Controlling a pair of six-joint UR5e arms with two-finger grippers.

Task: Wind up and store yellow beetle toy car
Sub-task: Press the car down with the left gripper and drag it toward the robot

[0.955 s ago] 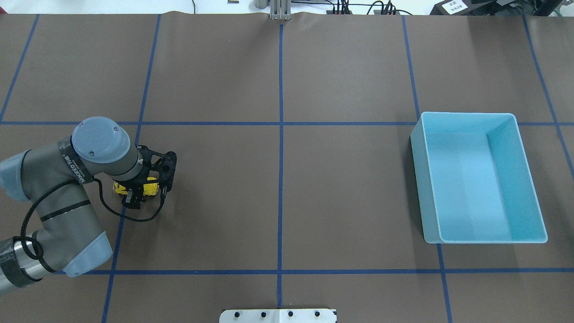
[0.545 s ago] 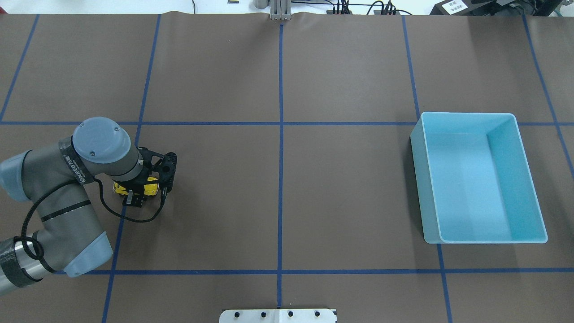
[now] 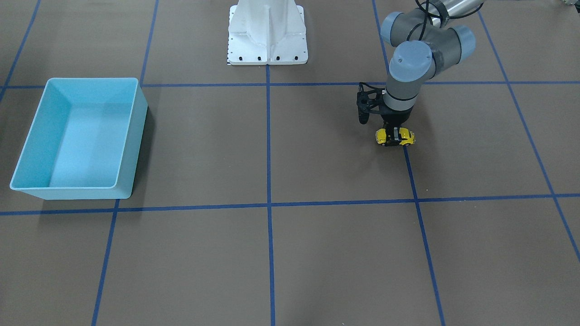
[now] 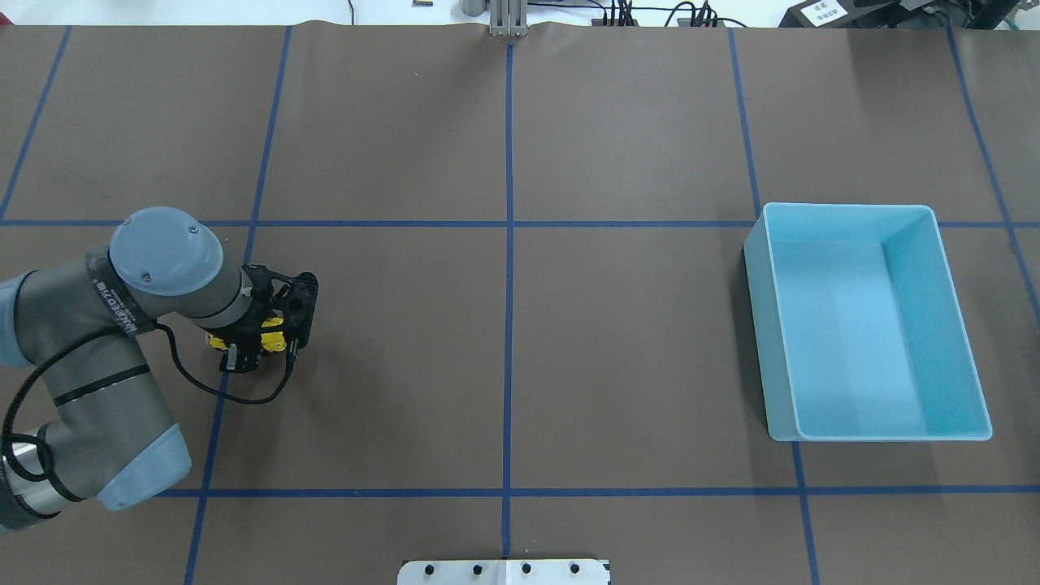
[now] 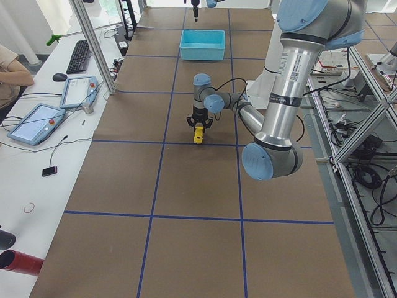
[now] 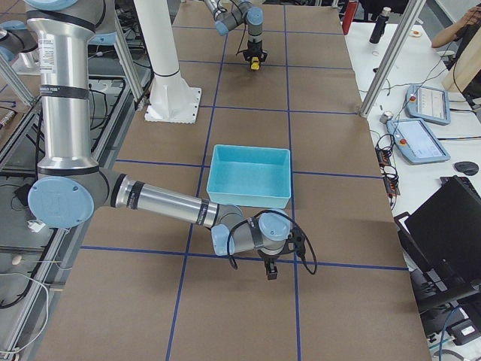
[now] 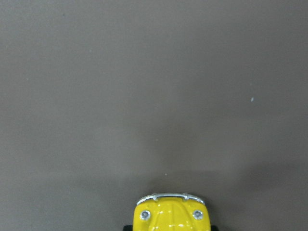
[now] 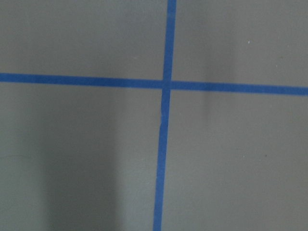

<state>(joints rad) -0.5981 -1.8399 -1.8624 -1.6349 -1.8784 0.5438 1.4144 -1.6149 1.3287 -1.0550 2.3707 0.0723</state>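
The yellow beetle toy car (image 3: 395, 136) sits on the brown table at the robot's left side. My left gripper (image 3: 395, 134) reaches straight down and is shut on it across its middle. In the overhead view the car (image 4: 274, 325) shows only as yellow bits around the gripper (image 4: 244, 348). The left wrist view shows the car's front end (image 7: 171, 215) at the bottom edge. The blue bin (image 4: 757, 325) stands empty at the far right. My right gripper (image 6: 270, 272) shows only in the exterior left and right views, low over the table; I cannot tell if it is open.
Blue tape lines divide the brown table mat into squares. The white robot base (image 3: 267, 31) stands at the table's middle edge. The bin (image 3: 132, 149) is several squares away from the car. Operator tables with pendants (image 5: 37, 121) lie beyond the far table edge.
My left arm has shifted a little to the view's left, but the gripper with the car has hardly moved. The bin has not moved.
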